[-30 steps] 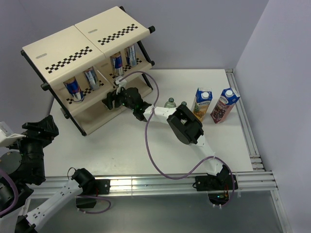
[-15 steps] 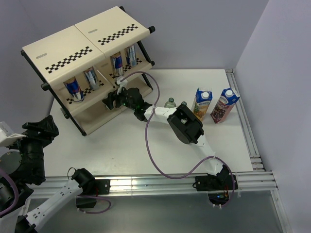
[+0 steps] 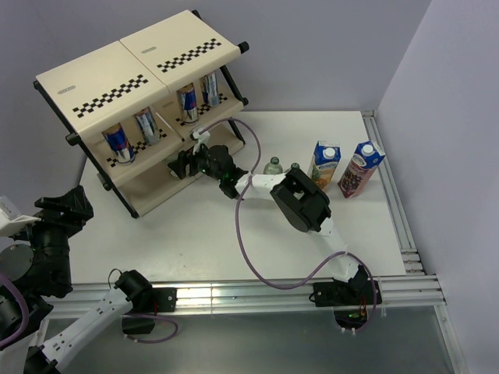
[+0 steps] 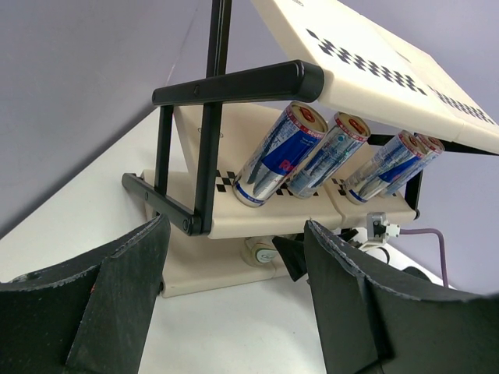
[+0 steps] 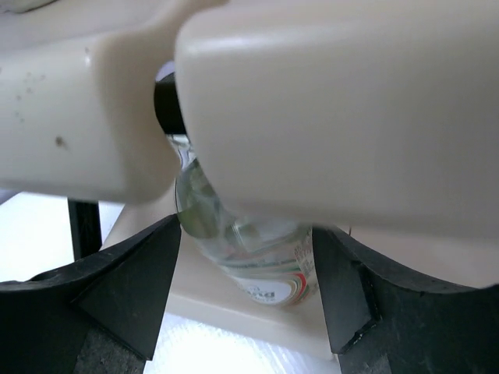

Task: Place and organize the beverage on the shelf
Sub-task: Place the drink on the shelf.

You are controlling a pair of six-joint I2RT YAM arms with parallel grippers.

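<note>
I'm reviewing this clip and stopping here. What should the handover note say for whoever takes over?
Left gripper: open, empty, facing the shelf.
Right gripper: at the lower tier, fingers on either side of a clear bottle; it is not gripped.
Done: four cans on the middle tier.
To do: two bottles and two cartons stand on the table. A fourth bottle is not in view.

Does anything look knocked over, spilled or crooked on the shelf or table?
Nothing stands out: four cans lean evenly on the middle tier of the shelf, both cartons stand upright on the table, nothing spilled.
</note>
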